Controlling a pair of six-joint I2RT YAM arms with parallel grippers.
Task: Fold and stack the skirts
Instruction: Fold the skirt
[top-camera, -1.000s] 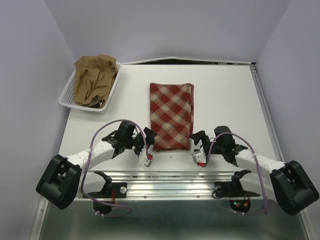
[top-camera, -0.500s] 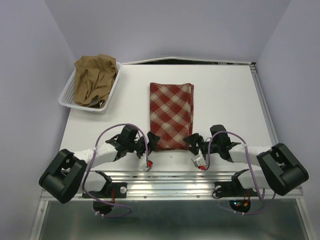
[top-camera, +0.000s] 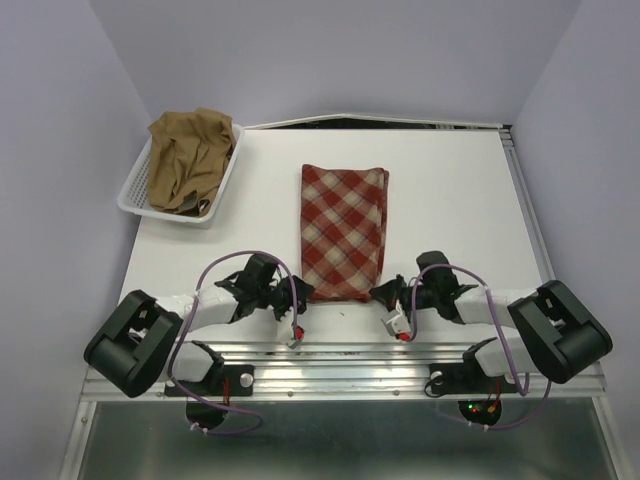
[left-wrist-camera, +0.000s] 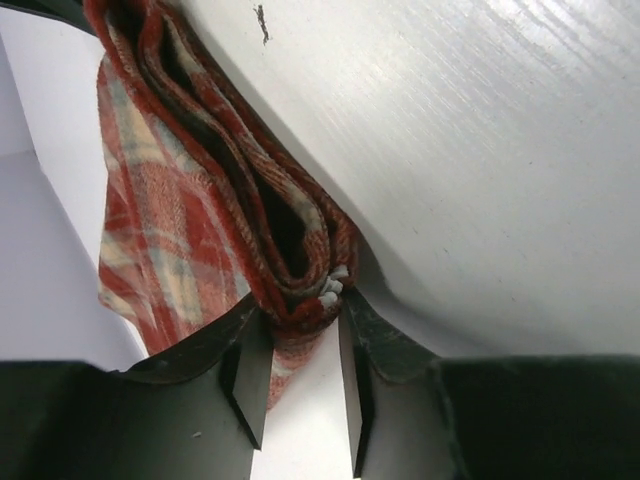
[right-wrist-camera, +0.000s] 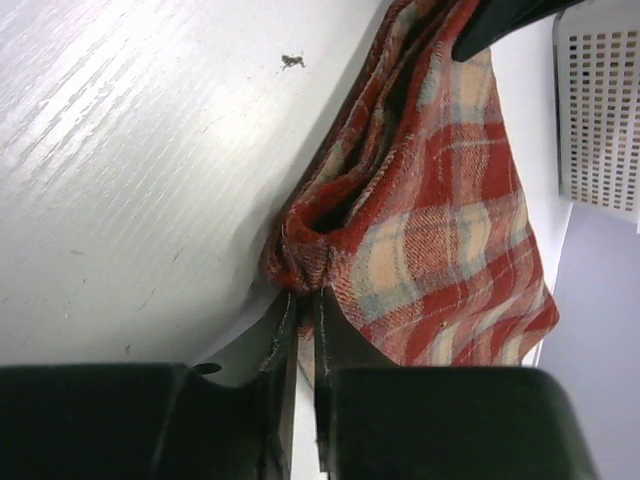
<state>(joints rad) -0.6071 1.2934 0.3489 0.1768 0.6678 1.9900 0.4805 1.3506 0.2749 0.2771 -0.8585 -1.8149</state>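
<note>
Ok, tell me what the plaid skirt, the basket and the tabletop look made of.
The plaid skirt looks like soft woven cloth, matte, fuzzy, folding in thick layers. The basket seems white plastic: rigid perforated mesh wall. The tabletop is probably painted or laminated board: white, faint grain streaks, soft sheen.

Reaching low and forward with both arms, elbows out, wrists angled inward toward each other. Clamping near-left corner of plaid skirt (top-camera: 343, 235) with left gripper (top-camera: 301, 291), fingers (left-wrist-camera: 250, 385) held apart by the thick fold. Pinching near-right corner with right gripper (top-camera: 381, 293), fingers almost touching on thin edge.
</note>
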